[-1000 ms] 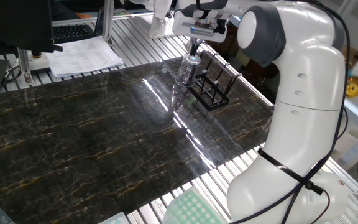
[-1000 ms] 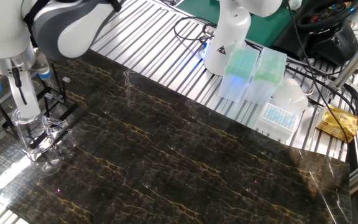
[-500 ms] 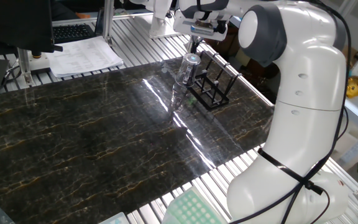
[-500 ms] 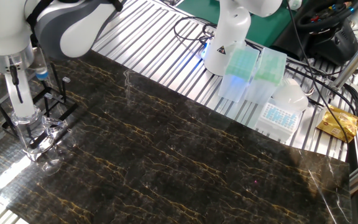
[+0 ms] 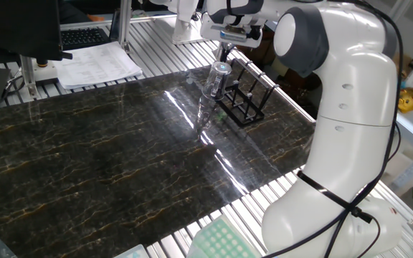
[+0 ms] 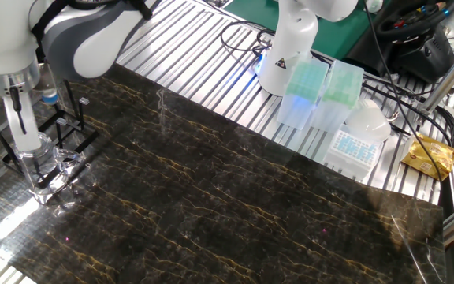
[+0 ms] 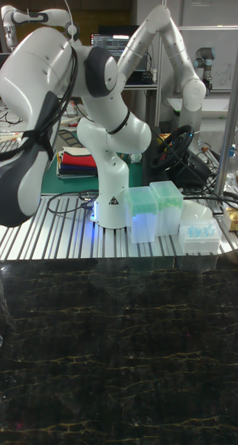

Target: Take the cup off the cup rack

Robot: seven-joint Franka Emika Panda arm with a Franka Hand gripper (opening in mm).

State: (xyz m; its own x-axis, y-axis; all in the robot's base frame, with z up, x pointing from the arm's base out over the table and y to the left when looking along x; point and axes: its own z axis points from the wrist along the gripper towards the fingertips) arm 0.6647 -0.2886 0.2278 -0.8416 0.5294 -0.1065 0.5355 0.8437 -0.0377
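Cup point(image 5: 216, 80) upside down on table beside cup rack point(image 5: 244, 97); end effector point(image 5: 224, 51) above.

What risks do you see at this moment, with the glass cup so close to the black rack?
1. The cup is clear glass and sits right beside the cup rack; a sideways move may knock it against the thin bars.
2. The gripper reaches the cup only at its rim, so the hold may be weak and the cup could slip onto the dark table.
3. Bright glare lies on the table near the cup, so its true position is hard to judge.
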